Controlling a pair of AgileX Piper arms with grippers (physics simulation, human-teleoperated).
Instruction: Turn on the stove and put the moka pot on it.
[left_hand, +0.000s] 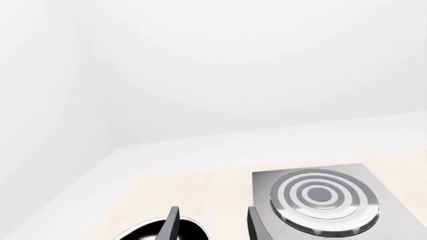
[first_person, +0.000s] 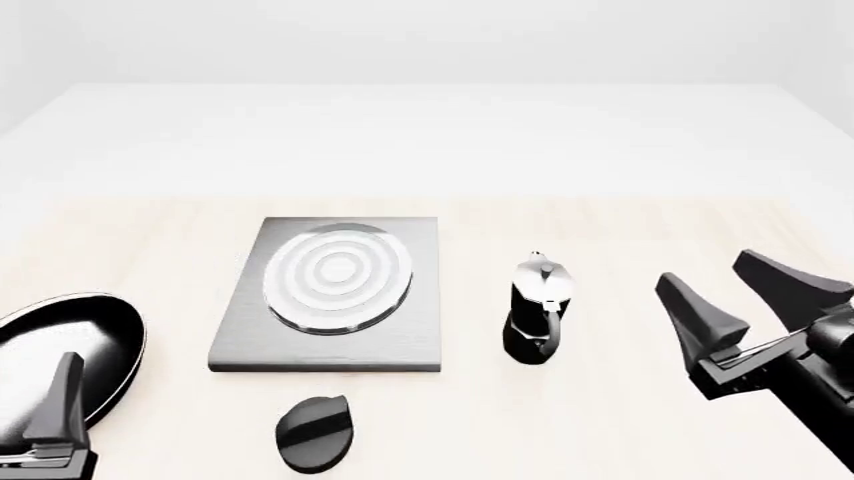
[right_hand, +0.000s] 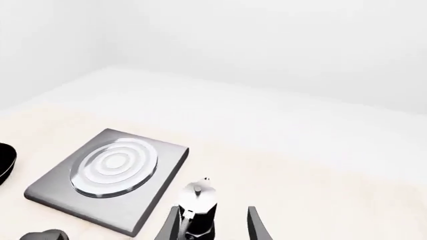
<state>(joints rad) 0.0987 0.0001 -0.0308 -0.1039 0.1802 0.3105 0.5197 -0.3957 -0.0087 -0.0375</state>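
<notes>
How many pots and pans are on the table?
2. The moka pot stands just right of the stove; the frying pan lies at the table's left edge, under the left gripper.

1. The left end effector (first_person: 60, 400) shows only one dark finger at the front view's lower left corner; the rest is cut off, so its spread cannot be read there
2. The frying pan (first_person: 60, 345) is cropped by the front view's left edge and partly covered by that finger
3. In the left wrist view the stove (left_hand: 320, 200) runs off the frame
4. In the right wrist view the moka pot (right_hand: 198, 210) loses its base, and the knob (right_hand: 43, 235) is mostly cropped
</notes>
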